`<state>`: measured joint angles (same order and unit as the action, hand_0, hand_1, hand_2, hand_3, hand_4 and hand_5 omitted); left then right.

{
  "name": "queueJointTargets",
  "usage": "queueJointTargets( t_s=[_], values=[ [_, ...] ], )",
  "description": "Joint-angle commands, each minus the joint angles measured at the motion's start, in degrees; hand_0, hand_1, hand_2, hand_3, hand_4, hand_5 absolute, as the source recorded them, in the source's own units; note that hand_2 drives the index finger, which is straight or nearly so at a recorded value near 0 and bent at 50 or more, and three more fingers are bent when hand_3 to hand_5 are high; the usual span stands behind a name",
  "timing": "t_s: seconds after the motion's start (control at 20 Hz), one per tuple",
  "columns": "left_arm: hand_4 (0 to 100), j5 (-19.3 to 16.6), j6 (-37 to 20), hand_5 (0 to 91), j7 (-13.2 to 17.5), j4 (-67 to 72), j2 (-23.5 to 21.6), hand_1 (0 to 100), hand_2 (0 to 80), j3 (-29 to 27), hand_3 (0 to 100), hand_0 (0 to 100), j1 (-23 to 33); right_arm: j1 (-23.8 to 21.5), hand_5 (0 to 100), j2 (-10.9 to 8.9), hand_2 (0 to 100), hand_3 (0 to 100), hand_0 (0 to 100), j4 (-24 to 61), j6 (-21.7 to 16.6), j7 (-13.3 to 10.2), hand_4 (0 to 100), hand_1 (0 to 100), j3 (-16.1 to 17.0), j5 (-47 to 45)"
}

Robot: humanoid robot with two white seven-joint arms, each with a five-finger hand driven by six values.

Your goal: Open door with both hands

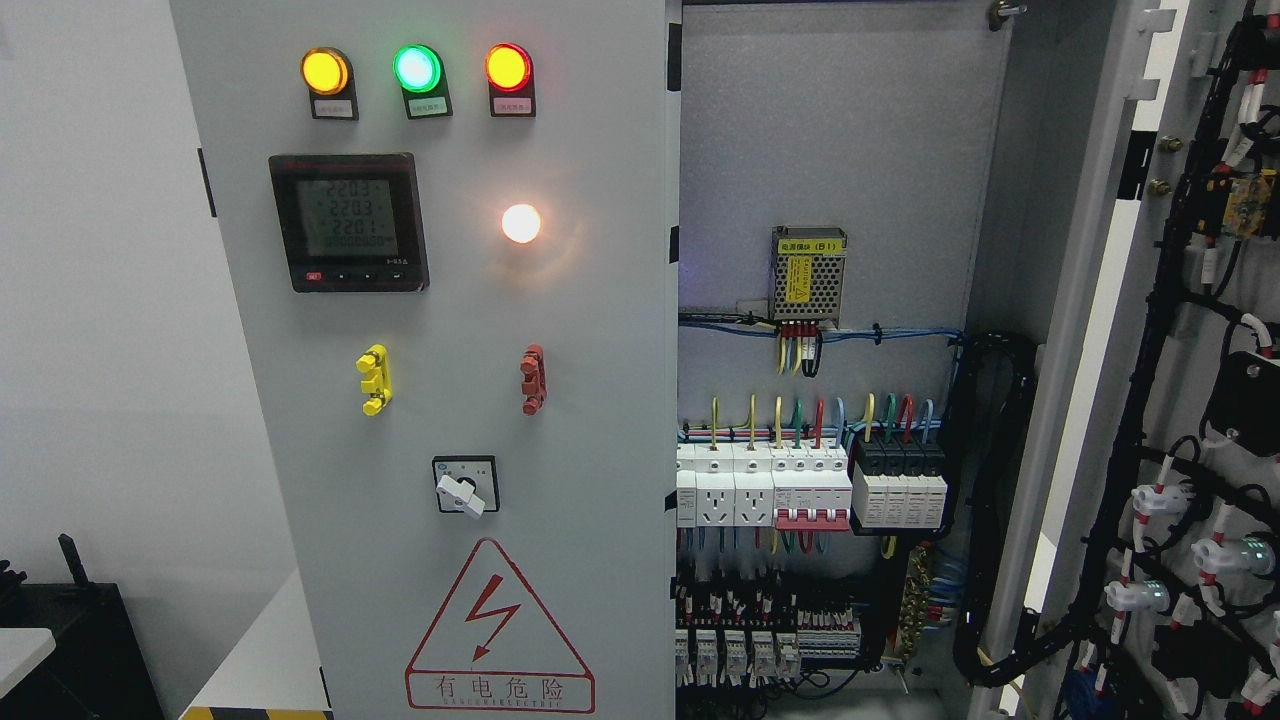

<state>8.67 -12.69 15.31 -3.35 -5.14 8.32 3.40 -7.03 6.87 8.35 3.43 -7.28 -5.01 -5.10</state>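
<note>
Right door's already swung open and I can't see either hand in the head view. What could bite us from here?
1. The cabinet looks powered: indicator lamps lit, meter reading. Exposed breakers and wiring sit just inside the opening, so a blind reach could touch them.
2. The open right door carries loose cable looms that fingers could snag.
3. The left door still looks closed; its selector switch could get bumped.

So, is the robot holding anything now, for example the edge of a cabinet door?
It cannot be told: neither hand shows in the head view. The right door already stands swung open, and the left door is shut.
</note>
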Motion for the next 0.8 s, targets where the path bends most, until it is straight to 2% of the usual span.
queueJointTargets(
  t_s=[0.0, 0.15, 0.2, 0.75],
  values=[
    [4, -3.4, 0.9, 0.0, -0.1, 10.0, 6.8, 0, 0.0, -19.3, 0, 0, -0.3, 0.0, 0, -0.01, 0, 0, 0, 0.0, 0.0, 0.0, 0, 0, 0.0, 0.0],
    [4, -8.4, 3.8, 0.0, 0.1, 10.1, 7.0, 0, 0.0, -25.4, 0, 0, -0.3, 0.0, 0, -0.01, 0, 0, 0, 0.0, 0.0, 0.0, 0, 0, 0.0, 0.0],
    [4, -9.0, 4.8, 0.0, 0.1, 10.2, 7.0, 0, 0.0, -26.0, 0, 0, -0.3, 0.0, 0, -0.01, 0, 0, 0, 0.0, 0.0, 0.0, 0, 0, 0.0, 0.0],
    [4, -9.2, 5.6, 0.0, 0.9, 9.9, 7.1, 0, 0.0, -26.3, 0, 0, -0.3, 0.0, 0, -0.01, 0, 0, 0, 0.0, 0.0, 0.0, 0, 0, 0.0, 0.0]
  ],
)
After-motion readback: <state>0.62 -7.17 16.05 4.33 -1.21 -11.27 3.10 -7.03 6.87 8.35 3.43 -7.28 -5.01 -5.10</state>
